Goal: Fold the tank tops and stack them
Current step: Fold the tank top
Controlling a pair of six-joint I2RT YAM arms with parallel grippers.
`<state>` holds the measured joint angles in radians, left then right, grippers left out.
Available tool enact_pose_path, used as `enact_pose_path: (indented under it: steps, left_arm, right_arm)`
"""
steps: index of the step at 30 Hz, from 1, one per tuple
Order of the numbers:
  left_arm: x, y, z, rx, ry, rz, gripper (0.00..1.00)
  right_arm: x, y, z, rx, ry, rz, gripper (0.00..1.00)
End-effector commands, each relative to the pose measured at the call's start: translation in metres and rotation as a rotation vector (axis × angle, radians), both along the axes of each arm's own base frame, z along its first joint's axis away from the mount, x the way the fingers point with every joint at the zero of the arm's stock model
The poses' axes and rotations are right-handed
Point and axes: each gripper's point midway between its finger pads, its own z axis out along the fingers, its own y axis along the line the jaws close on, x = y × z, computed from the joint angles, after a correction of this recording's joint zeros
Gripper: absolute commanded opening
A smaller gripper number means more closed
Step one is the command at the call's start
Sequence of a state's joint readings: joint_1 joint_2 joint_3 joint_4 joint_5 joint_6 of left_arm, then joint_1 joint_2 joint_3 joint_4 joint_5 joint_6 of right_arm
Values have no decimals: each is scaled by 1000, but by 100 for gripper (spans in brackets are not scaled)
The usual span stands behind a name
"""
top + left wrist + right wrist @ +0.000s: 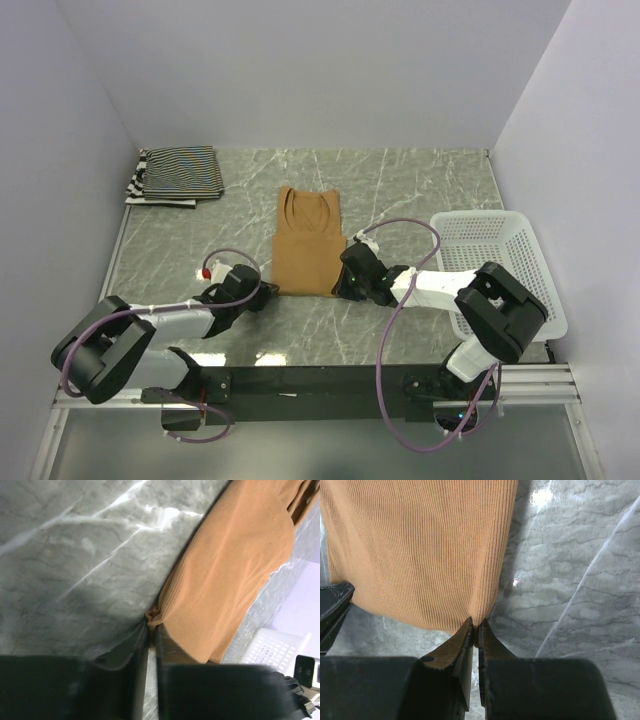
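Observation:
The tan-brown tank top (308, 243) lies flat in the middle of the table, neckline at the far end. My left gripper (272, 291) is shut on its near left hem corner, seen pinched in the left wrist view (151, 622). My right gripper (343, 289) is shut on the near right hem corner, seen pinched in the right wrist view (475, 629). The thin-striped tank top (181, 170) lies folded on the wide-striped tank top (135, 186) at the far left corner.
A white lattice basket (496, 266) stands at the right edge of the table, and shows in the left wrist view (272, 652). White walls close the left, back and right sides. The marble tabletop (420, 185) shows around the tops.

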<state>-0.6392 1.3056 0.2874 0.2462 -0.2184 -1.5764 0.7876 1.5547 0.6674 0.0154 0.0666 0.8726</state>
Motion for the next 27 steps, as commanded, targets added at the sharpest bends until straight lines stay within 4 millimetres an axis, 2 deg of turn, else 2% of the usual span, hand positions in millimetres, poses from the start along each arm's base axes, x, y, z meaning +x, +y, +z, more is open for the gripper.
enact_pose_path:
  steps: [1,2,7,10,11,13,15,18,19,20,23,27]
  left_arm:
    - [-57,63,-68,328,235,-23,12]
    - [-56,63,-67,345,222,-39,1]
    - [-52,60,-56,394,178,-131,1]
    - [-63,58,-51,432,161,-190,1]
    - [-67,52,-46,421,138,-210,1]
    - [-79,55,-47,434,145,-228,1]
    - [-88,49,-41,418,124,-259,1]
    - [-104,37,-33,385,92,-307,0]
    - [-111,40,-35,401,102,-320,1]
    - [-118,30,-27,371,79,-345,0]
    - [-131,20,-10,338,36,-382,1]
    - [-137,3,24,272,-44,-410,0]
  right_arm:
    - [-30,-43,-42,-192,115,10,0]
    - [-31,-43,-40,-190,113,15,0]
    - [-33,-41,-35,-181,106,45,0]
    - [-39,-42,-34,-167,108,60,0]
    - [-45,-43,-35,-153,113,68,0]
    - [-54,-41,-34,-137,118,84,0]
    - [-65,-42,-31,-132,111,98,0]
    - [-86,-38,-25,-130,92,137,0]
    - [-98,-33,-23,-127,91,161,0]
    - [-101,-36,-18,-131,74,155,0]
    - [-118,-37,-4,-94,56,165,0]
    - [-115,-41,27,-39,-8,134,0]
